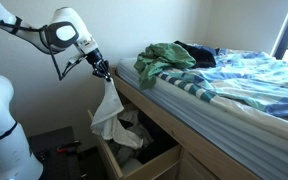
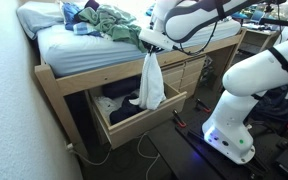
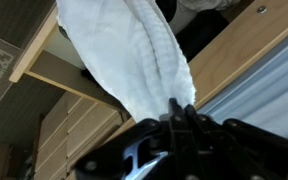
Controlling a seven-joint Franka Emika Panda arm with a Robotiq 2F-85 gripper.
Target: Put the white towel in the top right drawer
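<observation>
My gripper [image 1: 103,70] is shut on the top of the white towel [image 1: 108,110], which hangs down from it over an open wooden drawer [image 1: 112,160] under the bed. In both exterior views the towel's lower end reaches into the drawer opening; it shows as a long white drape [image 2: 150,82] below the gripper [image 2: 151,47] above the drawer front [image 2: 144,118]. In the wrist view the towel [image 3: 134,50] fills the upper middle, pinched between the black fingers [image 3: 179,108].
The wooden bed frame [image 1: 184,130] carries a striped blue mattress [image 1: 234,85] with a heap of green and blue clothes [image 1: 169,58]. Dark and light clothes lie inside the drawer [image 2: 119,103]. Closed drawers [image 2: 194,70] stand beside it. The robot base [image 2: 234,110] is on a black table top.
</observation>
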